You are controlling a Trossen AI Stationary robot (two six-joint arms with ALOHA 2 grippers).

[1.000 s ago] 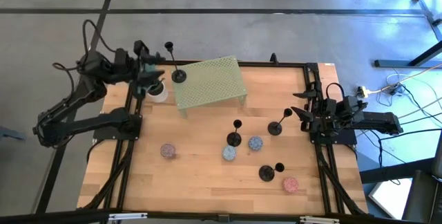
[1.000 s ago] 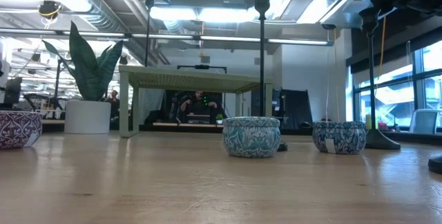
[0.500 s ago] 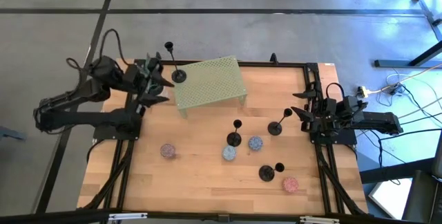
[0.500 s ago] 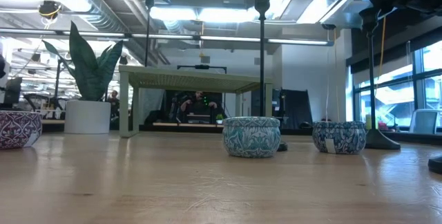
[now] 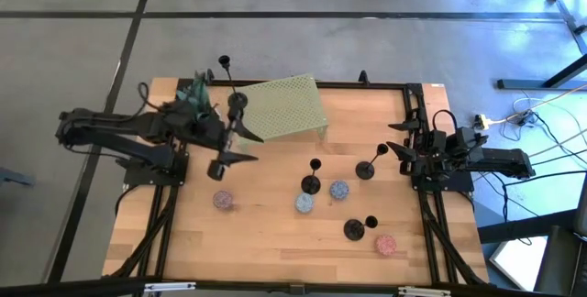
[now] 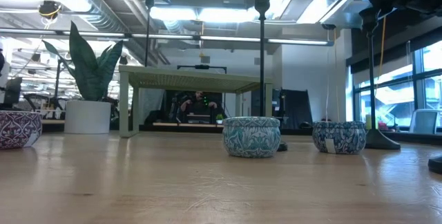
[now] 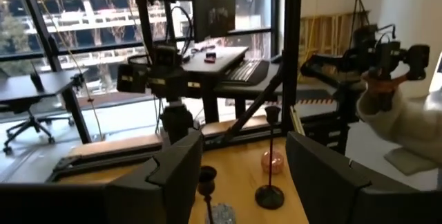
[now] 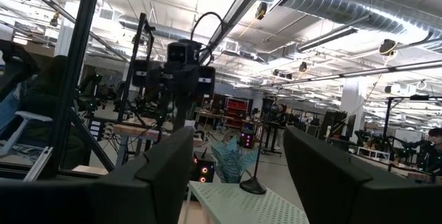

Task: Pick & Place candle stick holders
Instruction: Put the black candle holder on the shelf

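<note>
Four holders [image 5: 312,180] are counted, four tins [image 5: 304,203], one mesh stand [image 5: 280,106], one plant [image 6: 88,79] and two arms [image 5: 119,130].

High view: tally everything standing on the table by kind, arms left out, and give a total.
Candle stick holders: 4
Round tins: 4
Green mesh riser: 1
Potted plant: 1
Total: 10
</note>
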